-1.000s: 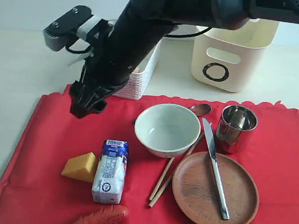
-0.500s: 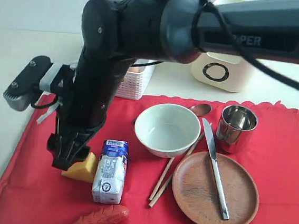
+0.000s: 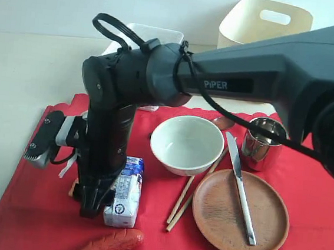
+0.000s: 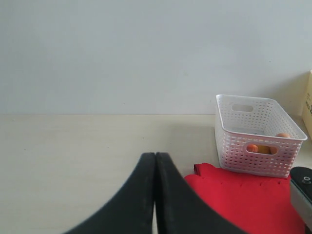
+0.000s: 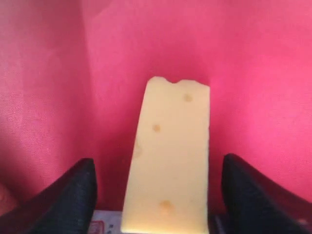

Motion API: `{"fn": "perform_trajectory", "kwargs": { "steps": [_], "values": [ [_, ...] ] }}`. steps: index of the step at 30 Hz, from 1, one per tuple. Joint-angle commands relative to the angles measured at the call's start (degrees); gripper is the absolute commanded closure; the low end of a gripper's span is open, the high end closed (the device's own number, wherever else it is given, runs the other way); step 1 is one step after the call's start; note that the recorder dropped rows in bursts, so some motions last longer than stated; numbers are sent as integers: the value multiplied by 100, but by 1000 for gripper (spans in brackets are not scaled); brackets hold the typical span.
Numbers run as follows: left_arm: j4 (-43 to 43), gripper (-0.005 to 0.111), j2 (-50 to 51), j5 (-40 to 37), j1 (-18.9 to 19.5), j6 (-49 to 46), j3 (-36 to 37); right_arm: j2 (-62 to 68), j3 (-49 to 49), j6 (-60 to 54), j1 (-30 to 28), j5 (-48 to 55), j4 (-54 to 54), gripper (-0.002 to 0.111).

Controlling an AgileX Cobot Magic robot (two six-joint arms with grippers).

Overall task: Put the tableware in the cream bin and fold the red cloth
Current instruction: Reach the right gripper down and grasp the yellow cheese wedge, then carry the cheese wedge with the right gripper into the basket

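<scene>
The red cloth (image 3: 320,193) lies flat under everything. On it are the pale bowl (image 3: 187,143), the steel cup (image 3: 264,143), the brown plate (image 3: 228,225) with the knife (image 3: 241,188) across it, the chopsticks (image 3: 183,200) and the spoon (image 3: 224,122), which is partly behind the bowl. The cream bin (image 3: 266,19) stands at the back, half hidden by the arm. My right gripper (image 3: 88,205) has reached across to the left and is low on the cloth. It is open, with the cheese wedge (image 5: 168,156) between its fingers (image 5: 68,195). My left gripper (image 4: 156,163) is shut and empty over bare table.
A small milk carton (image 3: 124,193) stands right beside the right gripper, and a sausage (image 3: 111,244) lies near the front edge. The white perforated basket (image 4: 258,141) holds orange-coloured food at the cloth's back corner. The right arm's bulk (image 3: 160,77) hides much of the back left.
The right arm has swung forward and down from near the white basket. Its gripper now straddles the cheese beside the milk carton. The tableware has not moved.
</scene>
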State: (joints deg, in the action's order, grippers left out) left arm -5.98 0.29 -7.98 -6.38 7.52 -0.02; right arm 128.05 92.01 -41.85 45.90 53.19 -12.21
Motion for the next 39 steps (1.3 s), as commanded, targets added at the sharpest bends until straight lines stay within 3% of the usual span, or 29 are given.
{"fn": "perform_trajectory", "kwargs": {
  "steps": [1, 7, 10, 16, 22, 30, 39],
  "values": [
    [21, 106, -29, 11, 8, 10, 2, 77, 43, 7, 3, 18, 64, 57],
    [21, 106, -29, 11, 8, 10, 2, 82, 43, -5, 3, 6, 52, 97],
    [21, 106, -29, 11, 8, 10, 2, 82, 43, 6, 3, 6, -3, 108],
    [21, 106, -29, 11, 8, 10, 2, 82, 43, -11, 3, 49, -801, 108],
    [21, 106, -29, 11, 8, -2, 2, -225, 43, 355, 3, -300, -825, 108],
    [21, 106, -29, 11, 8, -2, 2, -801, 486, 1581, -69, -877, 367, 108],
    [21, 106, -29, 11, 8, 14, 2, -922, 733, 2650, -869, -1710, 528, 108]
  ]
}}
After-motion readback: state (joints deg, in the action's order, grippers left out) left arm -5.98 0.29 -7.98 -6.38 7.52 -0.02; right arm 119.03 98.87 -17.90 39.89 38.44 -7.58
